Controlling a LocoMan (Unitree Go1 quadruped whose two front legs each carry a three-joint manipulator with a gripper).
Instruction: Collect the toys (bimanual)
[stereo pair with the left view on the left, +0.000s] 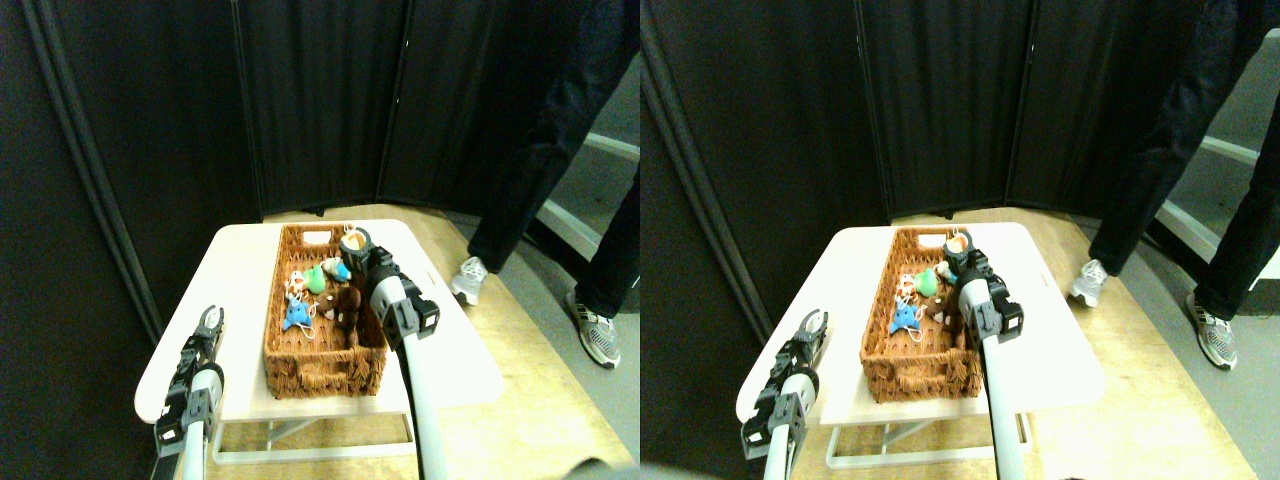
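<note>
Several toys lie inside the wicker basket (300, 365): a blue one (296, 316), a green one (316, 281), a white-teal one (338, 268) and a brown one (349, 306). My right gripper (353, 241) hangs over the far end of the basket, shut on a small orange toy (352, 237). My left gripper (210, 320) stands open over the table's left edge, well left of the basket, with nothing between its jaws.
The basket stands lengthwise on a low white table (240, 265). A person stands to the right on the wooden floor, with one shoe (468, 280) near the table's right side and the other (598, 336) further right. Black screen panels (320, 100) close off the back.
</note>
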